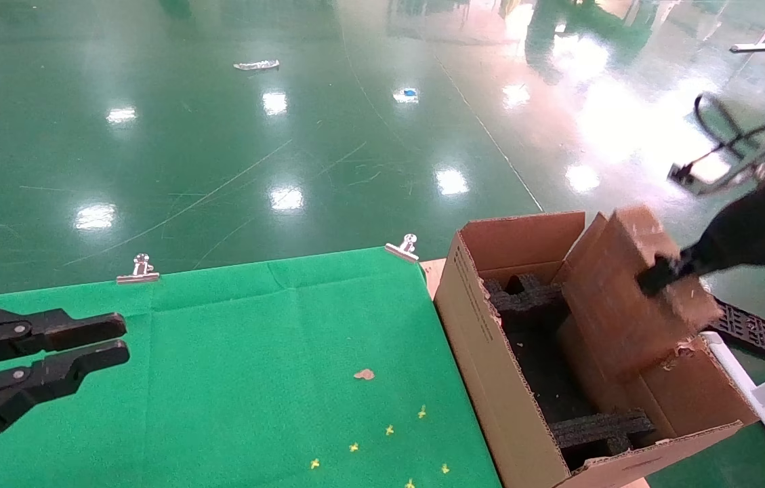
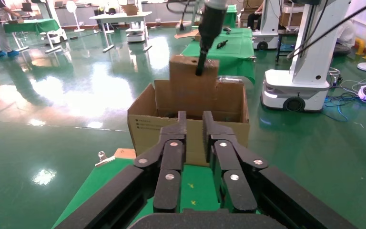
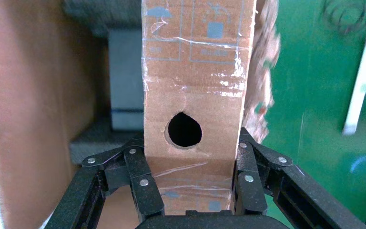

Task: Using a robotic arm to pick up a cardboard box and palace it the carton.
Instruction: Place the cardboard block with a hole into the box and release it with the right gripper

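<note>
Fingers (image 3: 138,176) of the right gripper (image 3: 189,183) pinch the cardboard box (image 1: 629,285) by its narrow holed edge, holding it tilted above the carton (image 1: 490,352) at right of the head frame. Misaligned, it could catch the torn flap or foam inserts (image 1: 524,298). At lower left, the left gripper (image 1: 77,352) idles over the tabletop (image 1: 253,352), fingers slightly parted.

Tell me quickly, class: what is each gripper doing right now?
Left gripper: nearly shut, empty, over the green cloth-covered table.
Right gripper: shut on the slim brown cardboard box, above the large brown corrugated carton.
</note>
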Robot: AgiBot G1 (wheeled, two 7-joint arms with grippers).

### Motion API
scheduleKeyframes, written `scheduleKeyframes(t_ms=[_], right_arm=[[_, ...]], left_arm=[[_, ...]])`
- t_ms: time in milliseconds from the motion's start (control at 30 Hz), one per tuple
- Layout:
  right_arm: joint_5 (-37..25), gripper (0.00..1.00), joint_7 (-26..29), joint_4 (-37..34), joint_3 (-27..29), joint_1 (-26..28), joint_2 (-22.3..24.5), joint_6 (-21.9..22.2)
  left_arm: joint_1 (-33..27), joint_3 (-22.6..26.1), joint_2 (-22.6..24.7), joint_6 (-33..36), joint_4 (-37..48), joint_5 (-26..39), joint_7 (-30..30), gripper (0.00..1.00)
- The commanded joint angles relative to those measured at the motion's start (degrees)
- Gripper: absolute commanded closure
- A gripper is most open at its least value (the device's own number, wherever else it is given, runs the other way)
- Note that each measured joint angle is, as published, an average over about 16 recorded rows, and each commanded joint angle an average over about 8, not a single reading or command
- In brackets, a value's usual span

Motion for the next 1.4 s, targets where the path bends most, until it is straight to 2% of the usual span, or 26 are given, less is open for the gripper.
scheduleKeyframes(t_ms=[33,600,1000,1267,1300,1400], right_arm=[[0.49,1.0,-0.49,-2.11,-0.38,-1.98,-0.34,-0.08],[3.31,1.0,-5.61,-17.88,-0.68,-15.35,-6.88,4.03],[6.74,1.0,-8.98,-25.1,1.03,-25.49,-10.09,10.46],[8.11,1.0,-10.91,-28.5,1.92,-30.36,-12.3,15.4],[8.32,0.94,-11.2,-28.8,2.06,-30.76,-12.44,15.88],[8.87,0.57,-11.93,-29.7,2.44,-31.68,-12.86,16.85]], left_arm=[[0.0,0.01,0.0,0.0,0.0,0.0,0.0,0.0],[-0.01,0.07,-0.03,-0.03,0.0,-0.04,0.03,0.0],[-0.02,0.11,-0.04,-0.05,0.0,-0.07,0.05,0.0],[-0.03,0.13,-0.05,-0.06,0.0,-0.09,0.07,0.0],[-0.03,0.14,-0.06,-0.06,0.0,-0.09,0.07,0.0],[-0.03,0.15,-0.06,-0.06,0.0,-0.1,0.07,0.0]])
